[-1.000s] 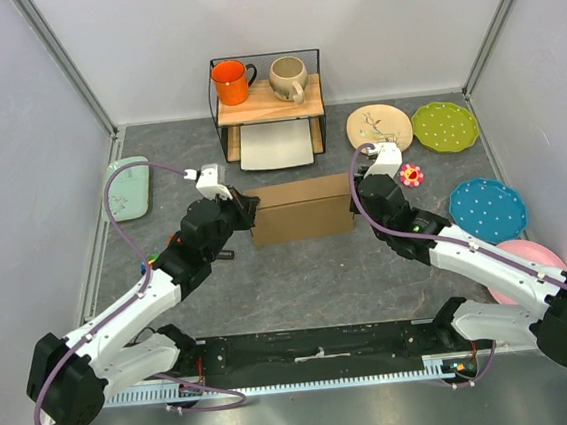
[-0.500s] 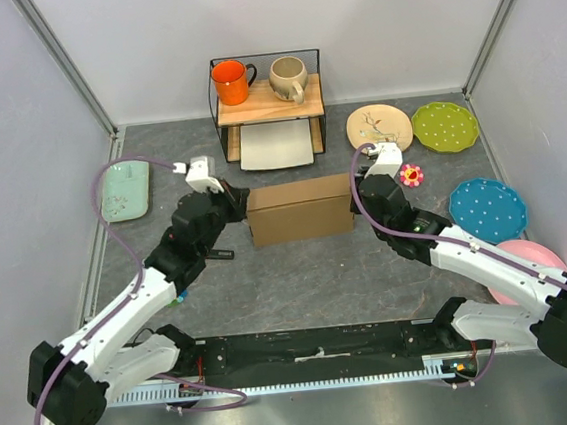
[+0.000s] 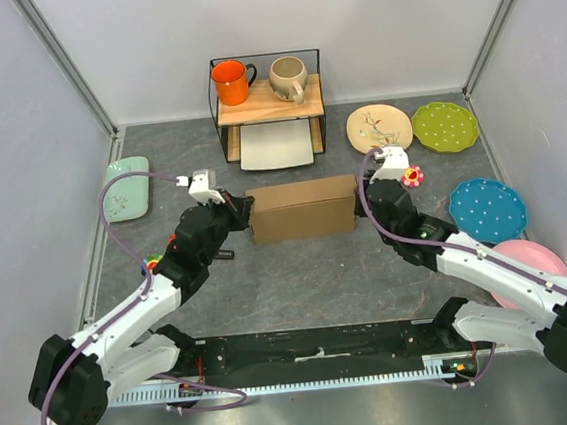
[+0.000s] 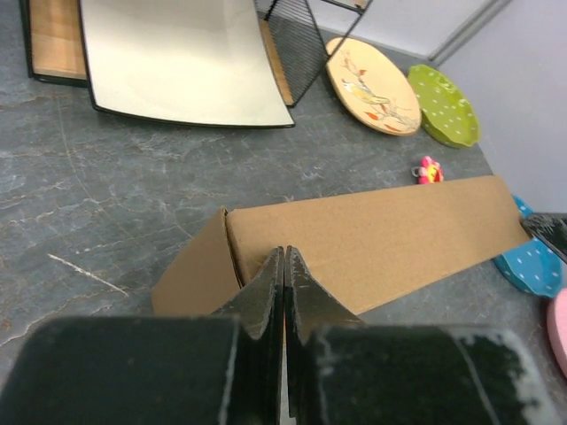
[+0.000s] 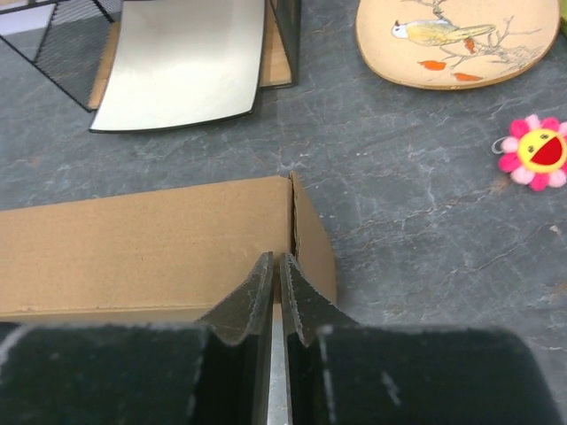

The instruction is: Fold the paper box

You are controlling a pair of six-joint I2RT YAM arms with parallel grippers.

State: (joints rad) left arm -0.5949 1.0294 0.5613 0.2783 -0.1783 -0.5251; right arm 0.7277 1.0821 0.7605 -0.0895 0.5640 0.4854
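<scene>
The paper box (image 3: 301, 209) is a closed brown cardboard box standing on its long side in the middle of the table. My left gripper (image 3: 246, 208) is shut at its left end, and in the left wrist view the gripper (image 4: 284, 252) has its tips over the box (image 4: 372, 239) near the left end flap. My right gripper (image 3: 359, 202) is at the right end. In the right wrist view that gripper (image 5: 273, 258) is shut to a hairline gap, with nothing seen between the jaws, above the box (image 5: 151, 243) by its right corner seam.
Behind the box, a wire rack holds an orange mug (image 3: 233, 82) and a beige mug (image 3: 289, 77), with a white tray (image 3: 277, 145) under it. Beige (image 3: 379, 126), green (image 3: 444, 126), blue (image 3: 487, 208) and pink (image 3: 529, 259) plates lie on the right, near a flower toy (image 3: 411, 174). A mint tray (image 3: 126, 187) is on the left.
My left gripper swung a little left and came back to the box's left end. The right gripper shifted slightly right. The box moved slightly to the right.
</scene>
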